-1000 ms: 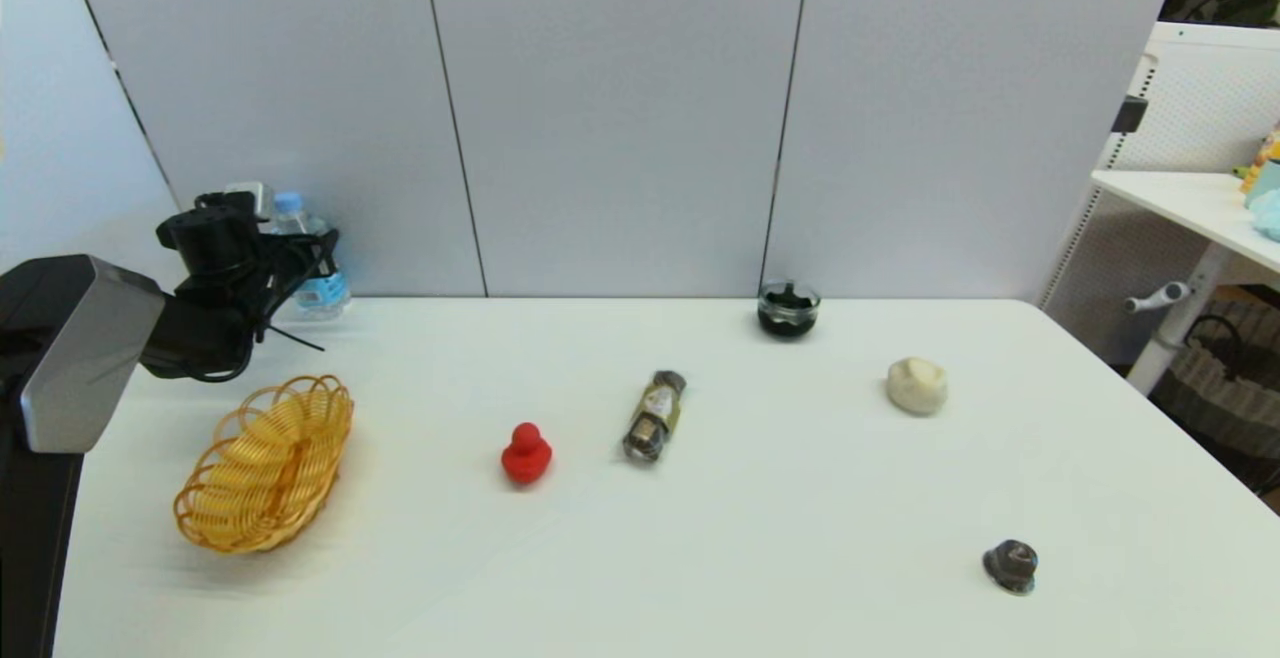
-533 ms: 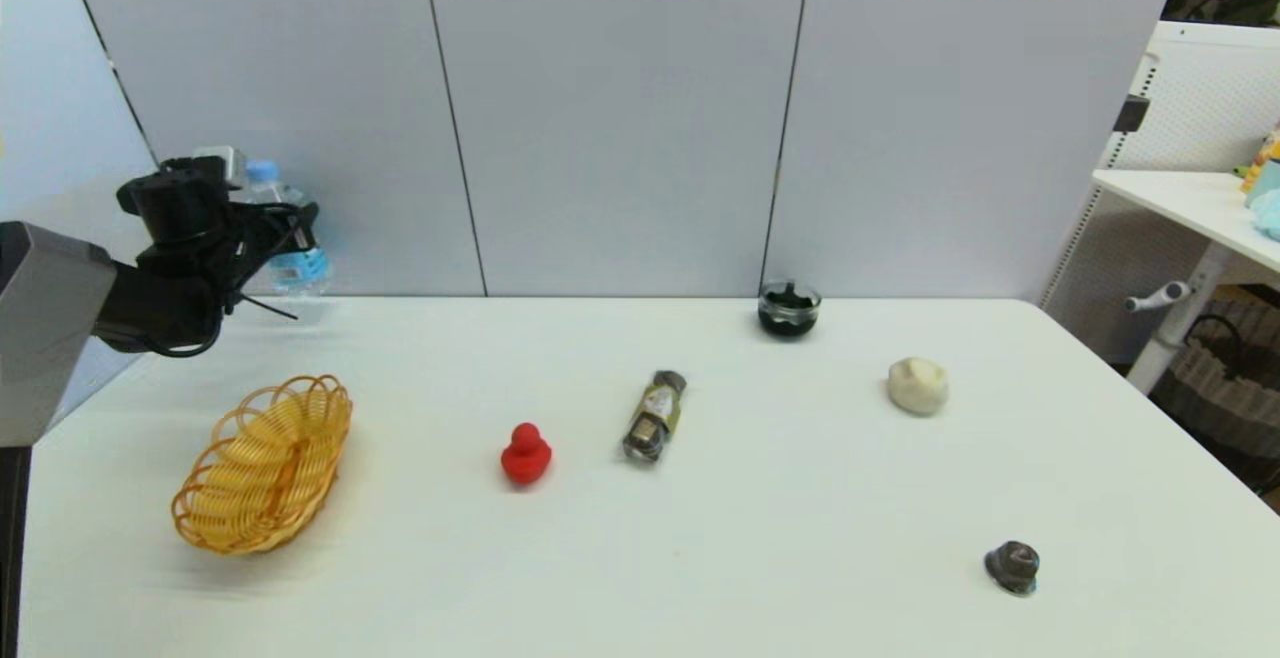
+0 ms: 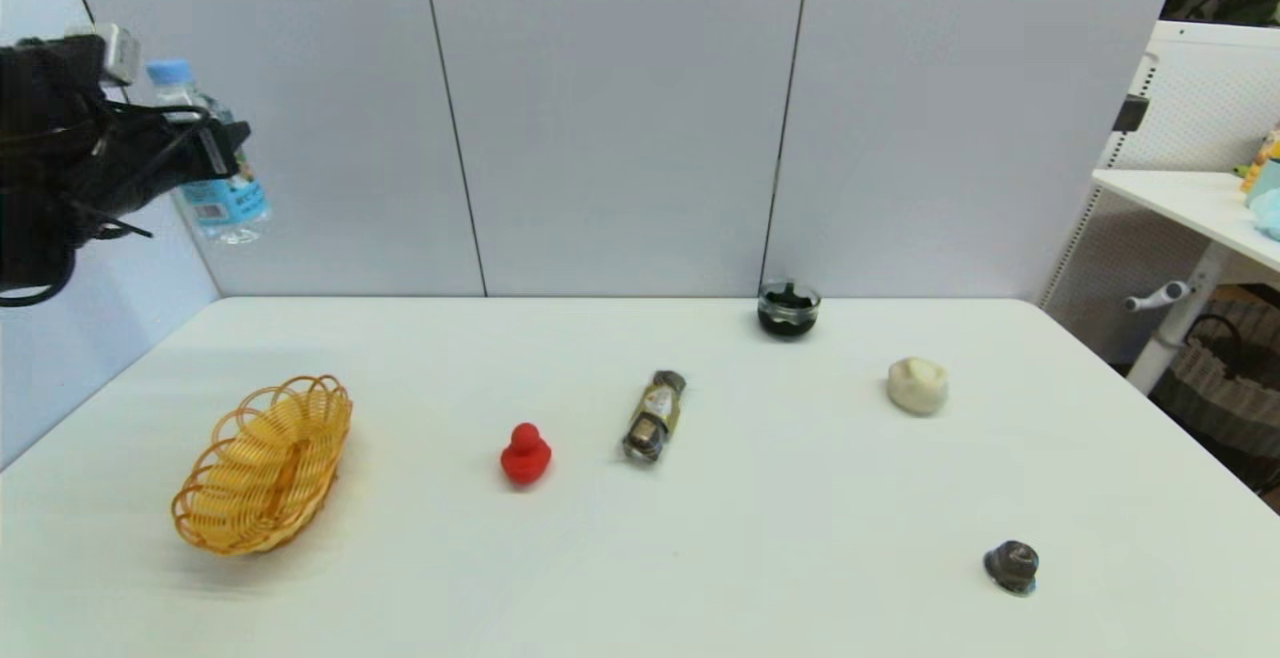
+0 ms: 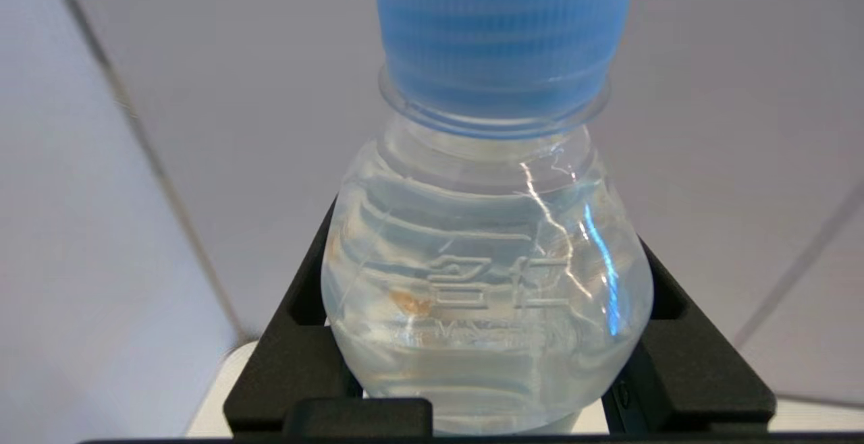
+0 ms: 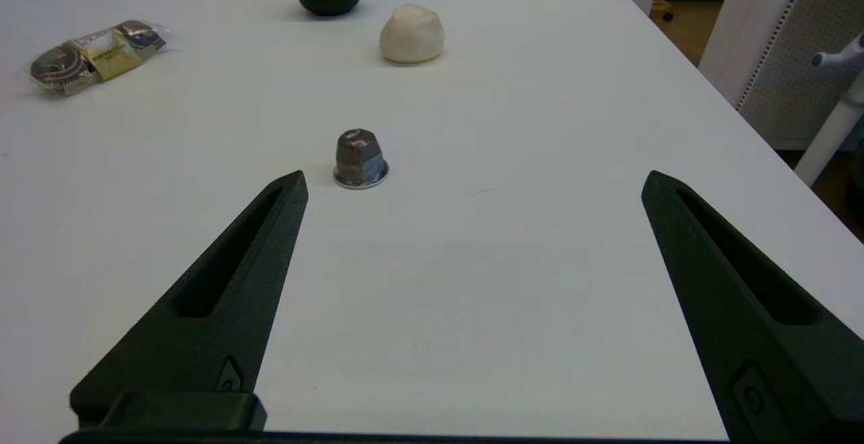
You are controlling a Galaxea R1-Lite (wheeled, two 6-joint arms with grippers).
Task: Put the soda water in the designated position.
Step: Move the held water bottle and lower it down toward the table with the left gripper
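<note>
While my left gripper [image 3: 205,153] hung high above the table's [image 3: 640,538] far left corner, its fingers [image 4: 290,356] were clenched on the soda water [image 3: 205,163], upright between them with its cap [image 4: 503,32] above the fingertips. Below them sat a basket [image 3: 262,463], then a duck [image 3: 525,454] and a wrapped pack of brown cakes [image 3: 655,415]. My right gripper [image 5: 472,191] rested spread wide, a capsule [image 5: 360,158] just beyond its left finger.

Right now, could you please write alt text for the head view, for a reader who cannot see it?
The left claw holds the soda water upright in the air at far left, above the white table. On the table lie a yellow wicker basket, a red duck and a small clear-wrapped pack of brown cakes.
</note>
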